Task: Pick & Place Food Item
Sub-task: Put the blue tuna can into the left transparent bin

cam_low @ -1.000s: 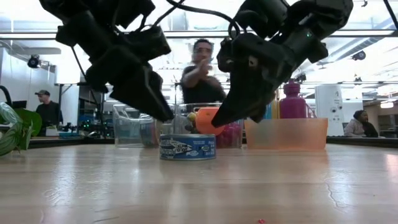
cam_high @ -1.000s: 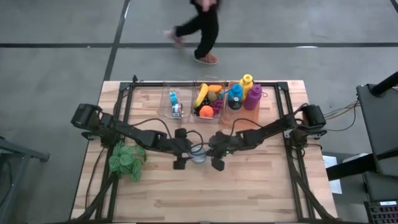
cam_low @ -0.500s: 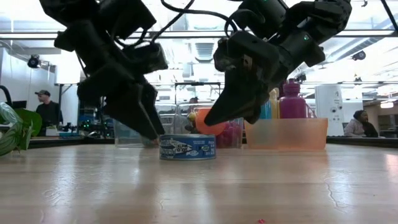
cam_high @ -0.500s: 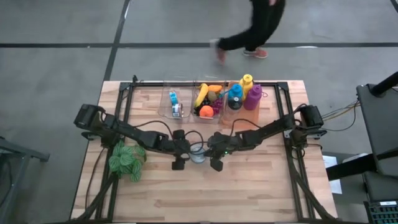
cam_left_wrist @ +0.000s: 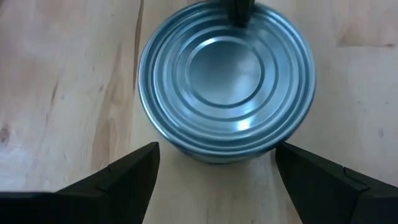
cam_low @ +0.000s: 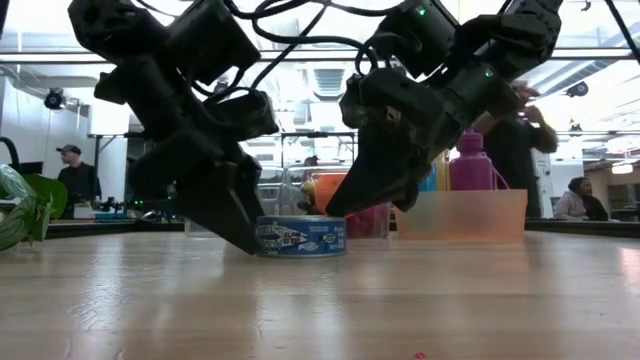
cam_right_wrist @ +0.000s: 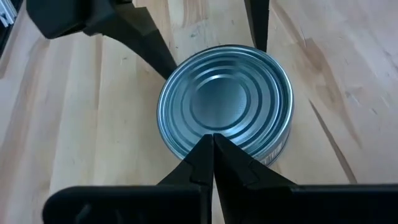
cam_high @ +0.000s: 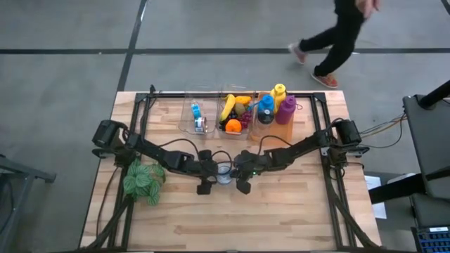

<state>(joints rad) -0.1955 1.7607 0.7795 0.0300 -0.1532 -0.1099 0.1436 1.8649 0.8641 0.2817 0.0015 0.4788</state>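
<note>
1. The left jaws (cam_left_wrist: 214, 168) stand wide open, one finger on each side of the tin can (cam_left_wrist: 227, 78) and neither pressing it; in the low view the fingers' tips reach down to the counter (cam_low: 320, 300) just beside the can's wall.
2. The right jaws (cam_right_wrist: 212, 149) are closed tight, the two fingers pressed together into a single point that hangs over the can's rim on the side away from the left arm.
3. The tin can (cam_high: 223, 173) stands upright on the bare wood near the middle of the counter, between the two arms, its ribbed lid up and a blue printed label round its side (cam_low: 300, 237).
4. Both dark arms reach inward from the counter's two ends and meet at the can.
5. Along the counter's back edge stands a row of clear bins (cam_high: 197, 117): one holds small cartons, the next holds fruit (cam_high: 235, 112), among it a banana and an orange.
6. Beside them an orange bin (cam_low: 460, 214) holds bottles (cam_high: 278, 105) in blue, yellow and purple.
7. A green plant (cam_high: 143, 180) sits near the left arm's base.
8. Beyond the counter a person (cam_high: 337, 39) walks across the floor.
</note>
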